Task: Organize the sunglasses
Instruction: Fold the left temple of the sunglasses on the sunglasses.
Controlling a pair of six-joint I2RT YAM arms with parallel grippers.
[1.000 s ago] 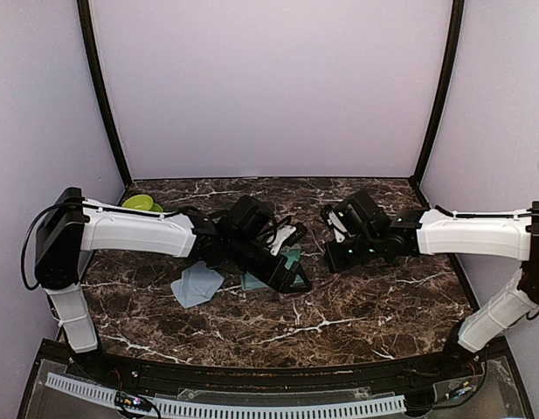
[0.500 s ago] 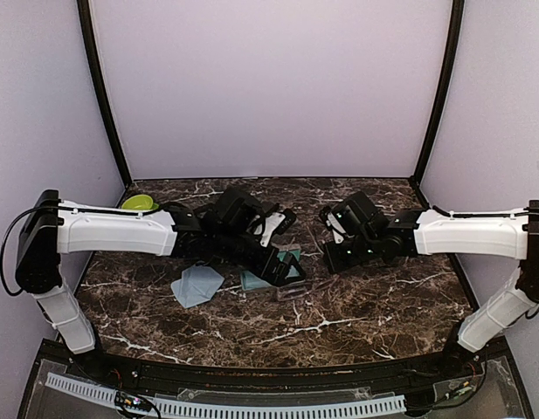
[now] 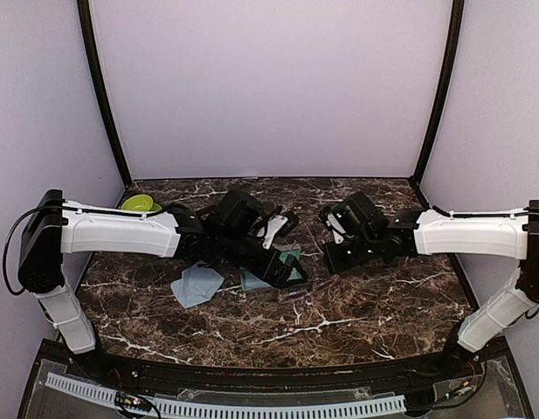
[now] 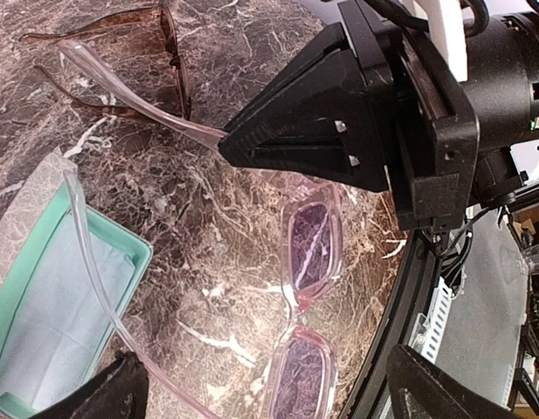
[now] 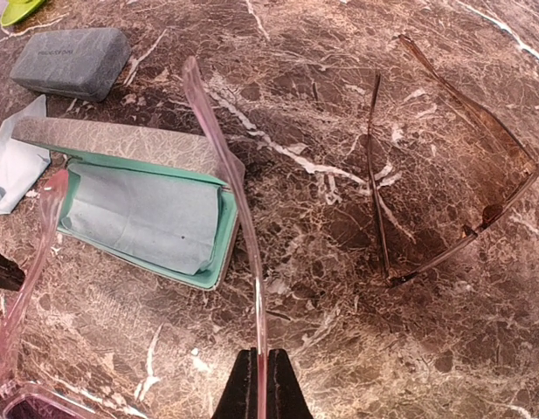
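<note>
The pink-framed sunglasses (image 4: 311, 246) hang lenses-down just above the marble, between both arms. My right gripper (image 5: 260, 377) is shut on one clear pink temple arm (image 5: 218, 144) near its hinge; in the left wrist view its black wedge fingers (image 4: 321, 122) pinch that arm, its tip free. My left gripper (image 4: 267, 384) is open, its fingers wide apart on either side of the pink lenses; the other temple runs past its left finger (image 4: 99, 394). The dark brown sunglasses (image 5: 452, 179) lie unfolded on the table to the right of the pink pair.
An open case (image 5: 195, 262) with a teal lining and a blue cloth inside lies left of the right gripper. A closed grey case (image 5: 72, 59) sits behind it. A loose light blue cloth (image 3: 197, 284) and a green bowl (image 3: 138, 202) are at the left.
The left arm has raised its gripper slightly over the open case. The right arm has hardly moved and keeps its hold.
</note>
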